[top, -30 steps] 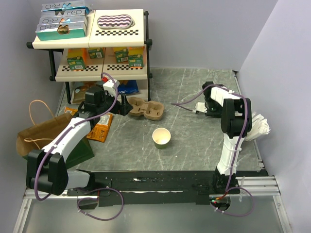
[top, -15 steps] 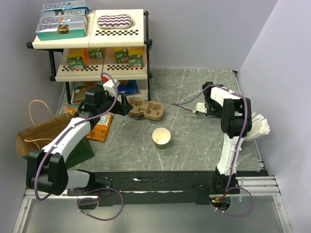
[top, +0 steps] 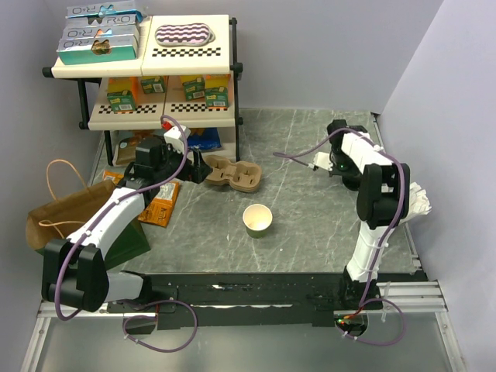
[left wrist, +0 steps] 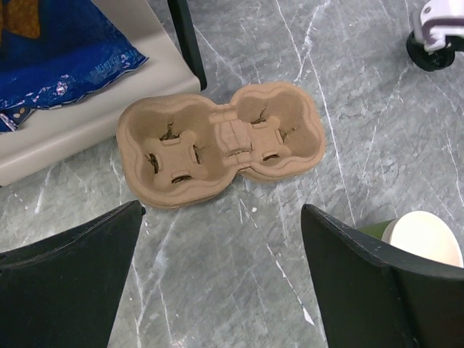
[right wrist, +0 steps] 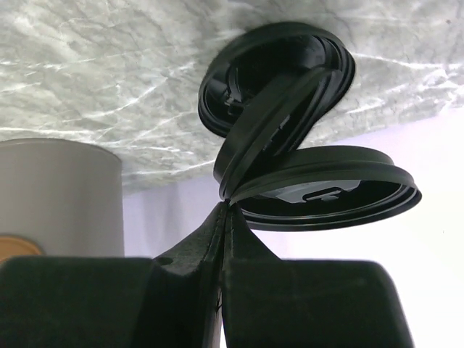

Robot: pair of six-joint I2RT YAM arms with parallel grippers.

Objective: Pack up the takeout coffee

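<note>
The takeout coffee, a green paper cup point(top: 257, 219) with a cream inside, stands open and without a lid at the table's middle. Its rim shows at the lower right of the left wrist view point(left wrist: 424, 236). My left gripper point(top: 198, 167) is open and empty, just left of the brown pulp carrier point(top: 232, 173); in its own view point(left wrist: 221, 212) the carrier point(left wrist: 221, 141) lies just ahead of it. My right gripper point(top: 343, 169) is at the far right. In its own view point(right wrist: 227, 206) it is shut on the rims of fanned black lids point(right wrist: 326, 187), held above the table.
A three-tier shelf point(top: 143, 68) with boxes stands at the back left. A brown paper bag point(top: 54, 217) lies at the left edge, with an orange packet point(top: 161, 203) beside it. A holder of white wrapped straws is beside the right gripper, also seen in the top view point(top: 412, 201).
The right arm has moved up with the black lids, its cable shifting with it. The left arm, cup and carrier have not moved.
</note>
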